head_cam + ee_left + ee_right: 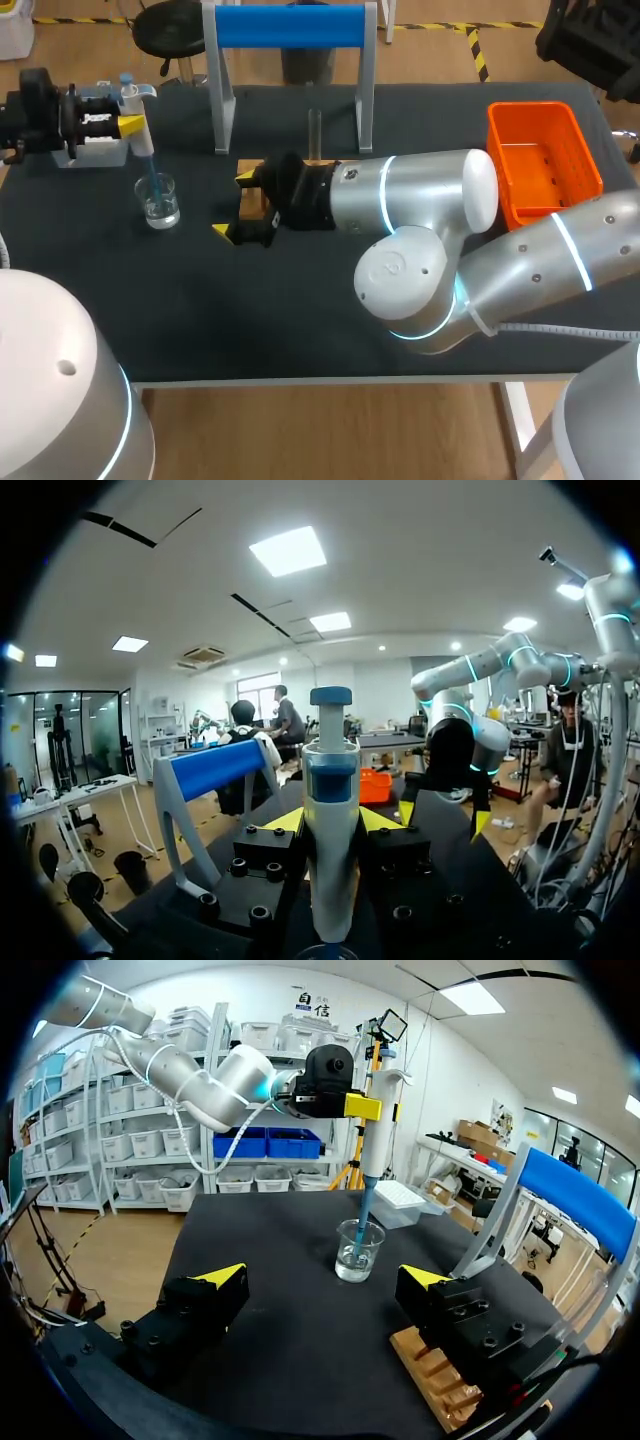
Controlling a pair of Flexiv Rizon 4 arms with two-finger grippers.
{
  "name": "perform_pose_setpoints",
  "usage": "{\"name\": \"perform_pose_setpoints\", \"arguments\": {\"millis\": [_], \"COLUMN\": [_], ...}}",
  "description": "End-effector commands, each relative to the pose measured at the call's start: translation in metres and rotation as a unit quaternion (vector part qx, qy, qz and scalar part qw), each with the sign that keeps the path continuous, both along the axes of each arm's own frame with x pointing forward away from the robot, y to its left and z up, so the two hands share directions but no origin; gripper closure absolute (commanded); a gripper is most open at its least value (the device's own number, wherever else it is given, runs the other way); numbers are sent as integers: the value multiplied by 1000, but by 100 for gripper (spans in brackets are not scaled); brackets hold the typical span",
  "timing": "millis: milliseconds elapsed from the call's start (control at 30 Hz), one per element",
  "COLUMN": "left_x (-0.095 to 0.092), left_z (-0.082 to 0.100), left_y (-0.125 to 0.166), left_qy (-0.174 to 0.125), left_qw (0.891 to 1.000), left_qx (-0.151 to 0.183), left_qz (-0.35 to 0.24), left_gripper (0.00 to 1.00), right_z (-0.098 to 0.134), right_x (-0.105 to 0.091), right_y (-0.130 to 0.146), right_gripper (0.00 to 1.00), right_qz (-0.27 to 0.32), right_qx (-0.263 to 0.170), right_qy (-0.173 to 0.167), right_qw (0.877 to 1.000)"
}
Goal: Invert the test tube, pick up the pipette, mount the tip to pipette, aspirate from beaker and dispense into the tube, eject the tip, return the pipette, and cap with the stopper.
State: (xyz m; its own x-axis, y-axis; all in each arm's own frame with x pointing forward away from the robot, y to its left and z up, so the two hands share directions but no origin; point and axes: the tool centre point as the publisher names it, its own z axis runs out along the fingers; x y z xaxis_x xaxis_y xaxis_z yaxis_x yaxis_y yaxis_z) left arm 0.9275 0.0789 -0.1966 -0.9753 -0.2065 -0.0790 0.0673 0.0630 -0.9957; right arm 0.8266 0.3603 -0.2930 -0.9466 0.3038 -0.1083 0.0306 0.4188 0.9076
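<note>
The left tool [133, 127] is clenched on the white, blue-capped pipette [373, 1145]. Its slim blue tip dips into the clear glass beaker [160, 205] below. The right tool [325, 1280] is released, one finger over a grooved wooden rack [430, 1370], with the beaker ahead on the matte black tabletop [300, 320].

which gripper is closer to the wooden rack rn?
Right. Right gripper is open at the wooden rack, one finger over it; left gripper is farther off, holding the pipette with its tip in the beaker.
</note>
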Motion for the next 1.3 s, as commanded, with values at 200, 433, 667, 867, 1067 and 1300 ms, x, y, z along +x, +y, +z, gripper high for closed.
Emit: {"name": "perform_pose_setpoints", "arguments": {"millis": [200, 433, 667, 867, 1067, 1300], "left_x": [0, 0, 0, 0, 0, 0], "left_z": [0, 0, 0, 0, 0, 0], "left_y": [0, 0, 0, 0, 0, 0], "left_qy": [-1, -1, -1, -1, -1, -1], "left_qw": [1000, 1000, 1000, 1000, 1000, 1000], "left_qx": [0, 0, 0, 0, 0, 0], "left_qz": [0, 0, 0, 0, 0, 0], "left_gripper": [100, 100, 100, 100, 100, 100], "right_z": [4, 28, 55, 81, 105, 131], "right_x": [-1, -5, -5, -1, 8, 20], "right_y": [-1, -4, -14, -19, -20, -15], "right_gripper": [0, 0, 0, 0, 0, 100], "right_qz": [11, 55, 120, 164, 177, 171], "right_qx": [2, 19, 40, 60, 88, 95], "right_qy": [-3, -16, -20, -23, -11, -12], "right_qw": [1000, 998, 992, 984, 980, 981]}}
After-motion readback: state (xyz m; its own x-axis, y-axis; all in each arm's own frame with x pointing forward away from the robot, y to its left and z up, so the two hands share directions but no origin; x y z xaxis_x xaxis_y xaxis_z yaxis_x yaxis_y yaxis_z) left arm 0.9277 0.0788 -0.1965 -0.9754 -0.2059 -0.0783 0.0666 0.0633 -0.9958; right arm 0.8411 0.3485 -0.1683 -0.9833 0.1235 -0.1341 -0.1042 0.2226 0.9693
